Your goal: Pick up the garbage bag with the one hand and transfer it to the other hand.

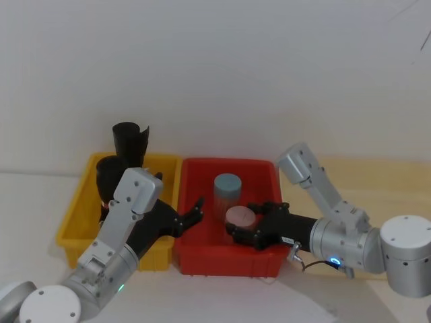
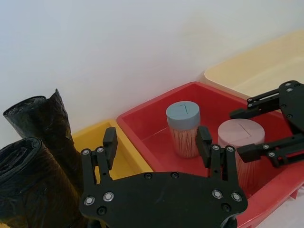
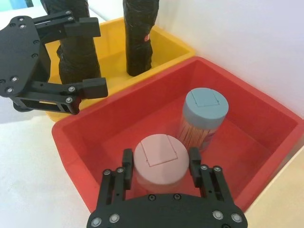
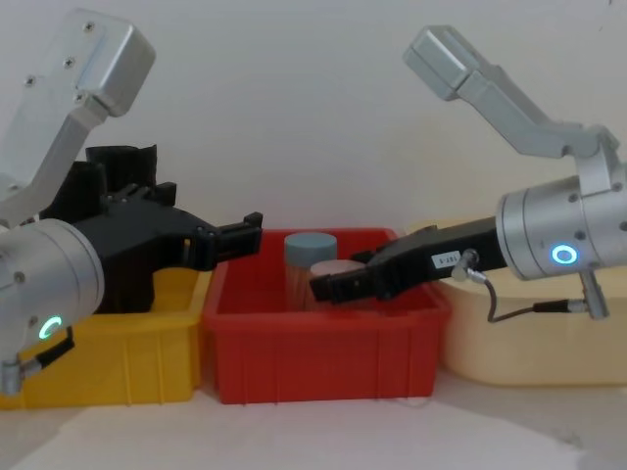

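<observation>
Nearest in the left wrist view is the left hand (image 2: 157, 135), its fingers (image 2: 110, 142) spread wide and holding nothing, poised where the yellow bin (image 1: 73, 214) meets the red bin (image 1: 202, 259); the garbage bag (image 2: 26, 175) stands upright in the yellow bin, beside the palm rather than between the fingers, with a taller roll (image 1: 131, 142) just behind it; the right hand (image 3: 161, 159) sits low in the red bin at a pink-lidded jar (image 3: 159, 173), and whether it grips that jar or merely brackets it I cannot tell. As a roll of thin crinkled film, the bag is probably light, soft enough to dent under a squeeze, and slick on its surface; a firm pinch across the middle of the tube, above the bin's rim, looks the best hold; taking it there should leave the top end free for the right hand, and keep the left hand off the taller roll.
</observation>
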